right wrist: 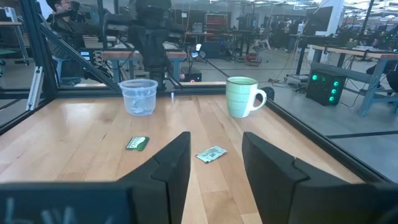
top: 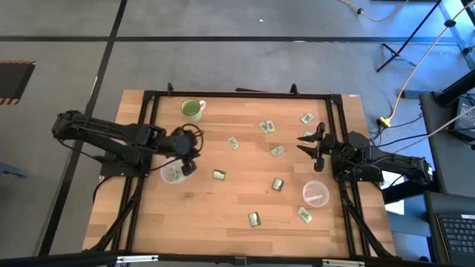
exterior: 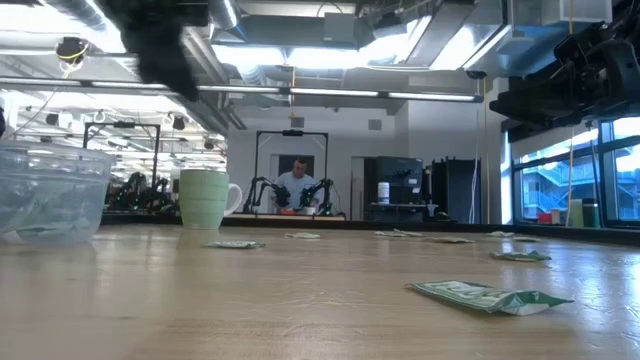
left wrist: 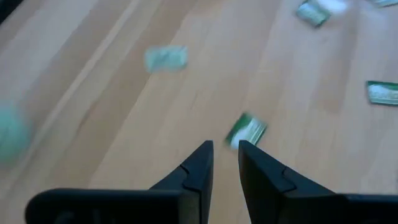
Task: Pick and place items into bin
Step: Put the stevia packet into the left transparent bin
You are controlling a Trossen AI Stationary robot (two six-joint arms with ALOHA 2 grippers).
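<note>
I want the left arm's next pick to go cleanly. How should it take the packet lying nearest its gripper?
Come straight down on the packet, since it lies flat on the table with no raised edge. Pinch across its short width, one finger on each long side. The left gripper is well above the table and to the left of the packet, towards the clear bin.

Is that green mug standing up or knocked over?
Upright. The green mug stands on its base on the table, handle sideways; the high view shows its open mouth.

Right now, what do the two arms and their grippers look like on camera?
Both arms are dark, nearly black, jointed links with black cables looped along them. The left gripper and right gripper each have two dark fingers. Close up, the left fingers are slim and tapered; the right fingers are broader, angular and matte. Faint lettering shows on the right gripper's body.
</note>
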